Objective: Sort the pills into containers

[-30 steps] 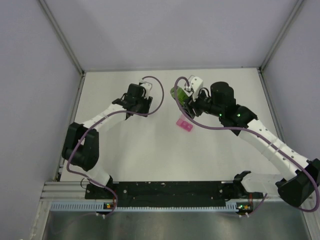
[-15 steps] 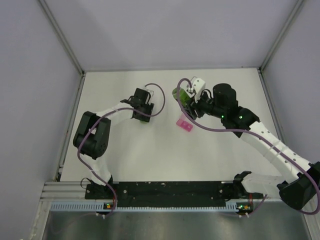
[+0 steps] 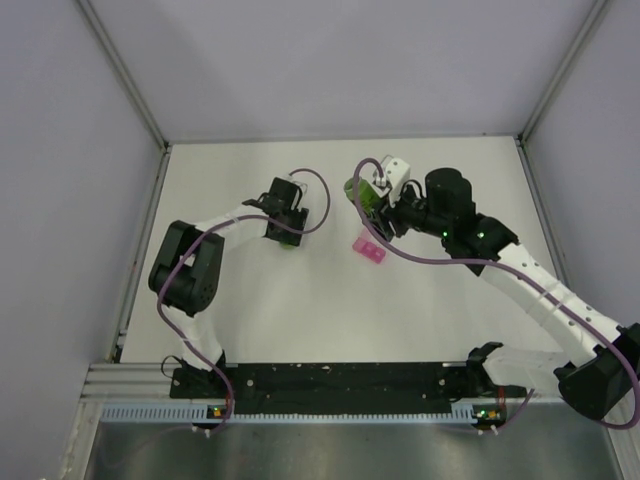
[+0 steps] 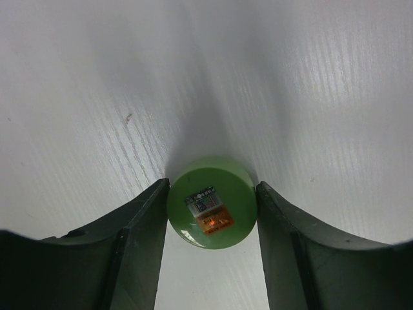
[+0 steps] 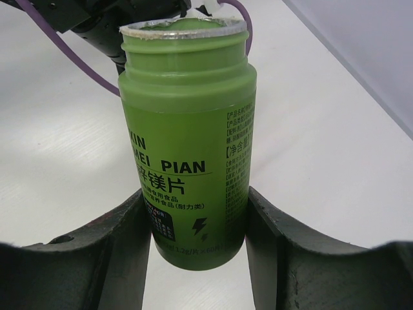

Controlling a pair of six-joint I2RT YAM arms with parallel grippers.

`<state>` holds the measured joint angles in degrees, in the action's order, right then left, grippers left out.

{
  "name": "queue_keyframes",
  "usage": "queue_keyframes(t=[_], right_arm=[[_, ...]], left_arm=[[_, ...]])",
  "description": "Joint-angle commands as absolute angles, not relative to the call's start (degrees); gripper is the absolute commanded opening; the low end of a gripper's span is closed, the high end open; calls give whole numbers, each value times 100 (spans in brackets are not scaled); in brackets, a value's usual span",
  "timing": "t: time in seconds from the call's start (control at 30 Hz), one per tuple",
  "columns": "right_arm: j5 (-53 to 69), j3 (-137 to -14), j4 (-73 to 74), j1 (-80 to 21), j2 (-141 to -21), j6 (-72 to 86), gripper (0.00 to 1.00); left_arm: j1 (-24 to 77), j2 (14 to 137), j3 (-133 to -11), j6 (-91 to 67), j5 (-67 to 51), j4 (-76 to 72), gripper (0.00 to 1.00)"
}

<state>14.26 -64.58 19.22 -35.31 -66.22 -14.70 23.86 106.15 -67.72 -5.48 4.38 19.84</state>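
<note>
The green bottle (image 5: 187, 129), its cap off, is gripped by the right end effector (image 5: 195, 197) just beyond the far side of the pink pill box (image 3: 370, 250). The cap (image 4: 210, 210) is clasped by the left end effector (image 4: 211, 192) on the bench (image 3: 300, 320), well to the pill box's left. The bottle is best tipped slowly, with its mouth kept over one compartment, so that nothing is spilled.

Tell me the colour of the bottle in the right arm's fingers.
The bottle is green with black lettering; right wrist view shows it best.
</note>
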Motion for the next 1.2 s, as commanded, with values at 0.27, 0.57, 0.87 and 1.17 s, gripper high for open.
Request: queue_keyframes(t=[0.27, 0.57, 0.87, 1.17], right_arm=[[1547, -6442, 1600, -3437, -6416, -1389, 0], [1538, -6355, 1591, -3384, -6398, -1371, 0], [1862, -6205, 1547, -3173, -6416, -1354, 0], [2803, -6152, 1591, -3076, -6460, -1555, 0]], left_arm=[[2364, 10644, -6873, -721, 457, 1890, 68], [2373, 10346, -6899, -651, 361, 1881, 77], [2364, 9099, -6882, -54, -613, 1723, 95], [2268, 7718, -6232, 194, -3556, 775, 95]])
